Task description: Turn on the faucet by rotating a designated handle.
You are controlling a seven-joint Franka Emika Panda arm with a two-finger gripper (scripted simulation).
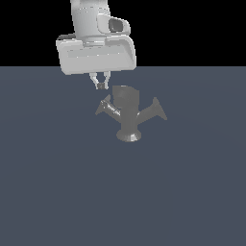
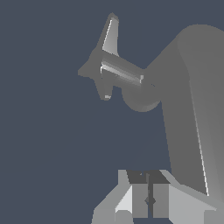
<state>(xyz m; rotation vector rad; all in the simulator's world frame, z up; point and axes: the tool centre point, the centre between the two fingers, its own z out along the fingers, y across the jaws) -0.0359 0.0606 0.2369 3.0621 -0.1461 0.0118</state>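
While the gripper [image 1: 101, 86] hangs clenched, apparently on nothing, the handle [image 1: 107, 107] sits just below it, upper-centre, on the faucet [image 1: 128, 115].

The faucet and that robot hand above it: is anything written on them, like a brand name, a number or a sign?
None: no text, number or sign shows in either view.
The faucet, its handle and the hand are plain grey or white surfaces.
The floor is bare blue-grey.
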